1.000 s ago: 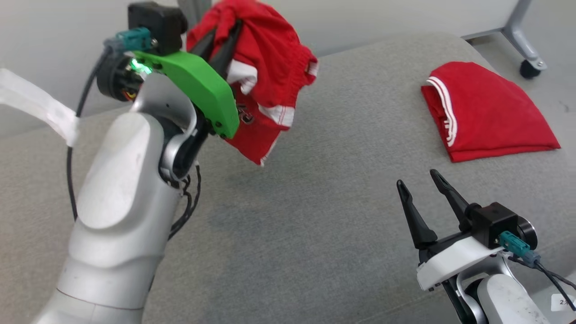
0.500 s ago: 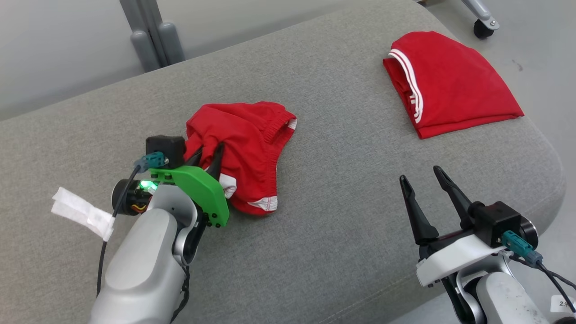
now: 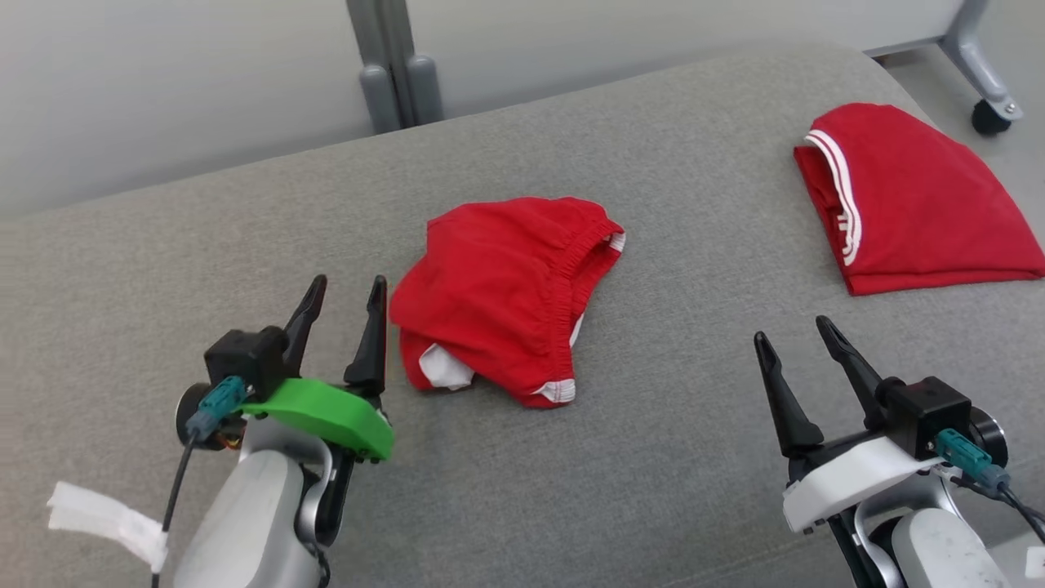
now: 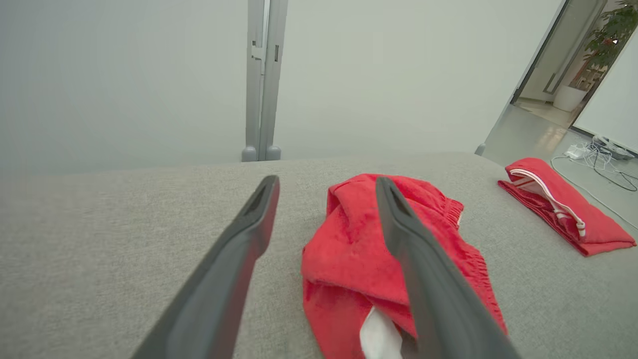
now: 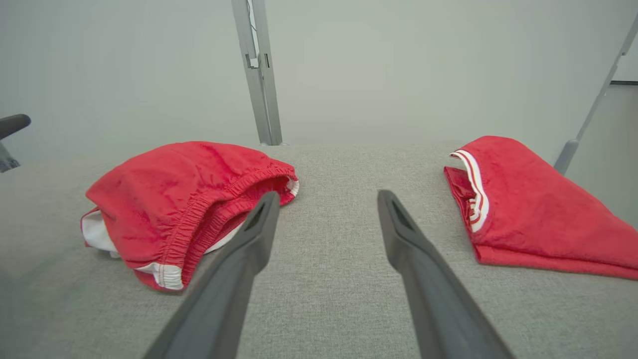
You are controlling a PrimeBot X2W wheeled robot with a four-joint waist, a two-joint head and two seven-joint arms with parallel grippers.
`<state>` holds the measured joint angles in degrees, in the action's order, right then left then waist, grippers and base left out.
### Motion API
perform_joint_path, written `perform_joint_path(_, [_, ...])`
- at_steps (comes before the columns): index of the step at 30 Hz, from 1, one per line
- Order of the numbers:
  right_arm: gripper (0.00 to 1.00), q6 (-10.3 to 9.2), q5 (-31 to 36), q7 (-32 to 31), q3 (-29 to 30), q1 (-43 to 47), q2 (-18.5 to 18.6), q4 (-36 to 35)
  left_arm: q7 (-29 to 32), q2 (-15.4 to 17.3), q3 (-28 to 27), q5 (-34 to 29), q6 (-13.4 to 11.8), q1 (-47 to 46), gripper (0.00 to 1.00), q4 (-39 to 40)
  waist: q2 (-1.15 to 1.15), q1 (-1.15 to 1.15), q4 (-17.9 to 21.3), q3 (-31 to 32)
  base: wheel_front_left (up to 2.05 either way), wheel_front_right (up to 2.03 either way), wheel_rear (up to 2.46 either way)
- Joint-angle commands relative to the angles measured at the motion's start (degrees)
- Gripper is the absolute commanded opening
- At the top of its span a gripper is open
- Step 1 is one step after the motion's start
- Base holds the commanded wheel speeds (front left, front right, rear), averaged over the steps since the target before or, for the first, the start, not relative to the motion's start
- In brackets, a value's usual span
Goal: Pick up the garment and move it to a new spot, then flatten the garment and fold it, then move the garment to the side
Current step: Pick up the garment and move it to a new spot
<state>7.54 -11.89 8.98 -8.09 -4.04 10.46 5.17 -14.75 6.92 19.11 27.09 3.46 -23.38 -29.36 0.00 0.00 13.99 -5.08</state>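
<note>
Left hand (image 3: 349, 286): fingers apart, holding nothing.
Garment (image 3: 498, 294): crumpled on the bench (image 3: 653, 474), just right of that hand.
Right hand (image 3: 790, 328): fingers apart, empty, farther right.
Left wrist view: potted plant (image 4: 605, 40) and floor cables (image 4: 598, 154) beyond the bench.

- One finger of my left gripper (image 4: 326, 180) covers part of the crumpled garment (image 4: 349, 249).
- The folded garment (image 5: 538, 214) runs off my right wrist view's edge.

Garment (image 3: 506, 286): red matt cloth. Surface (image 3: 653, 474): grey woven fabric, rough.
</note>
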Motion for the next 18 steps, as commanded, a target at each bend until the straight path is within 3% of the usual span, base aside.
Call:
perform_joint_path(1, [1.00, -0.11, 0.02, -0.19, 0.29, 0.93, 0.29, -0.22, -0.40, 0.84, -0.99, -0.06, -0.10, 2.46, 1.00, 1.41, 0.00, 0.00, -5.08, 3.43, 0.00, 0.00, 0.00])
perform_joint_path(8, [1.00, -0.11, -0.11, -0.93, 1.24, 2.59, 0.06, -0.62, -0.41, 0.31, -9.43, -2.78, -0.44, 13.01, 1.00, 13.89, 0.00, 0.00, -9.67, 5.17, 0.00, 0.00, 0.00])
perform_joint_path(18, [1.00, -0.11, -0.64, -0.70, 4.30, 4.74, -0.28, 0.88, -0.42, -1.15, -14.37, -6.37, 1.99, 22.16, 1.00, 19.10, 0.00, 0.00, -13.51, 6.84, 0.00, 0.00, 0.00])
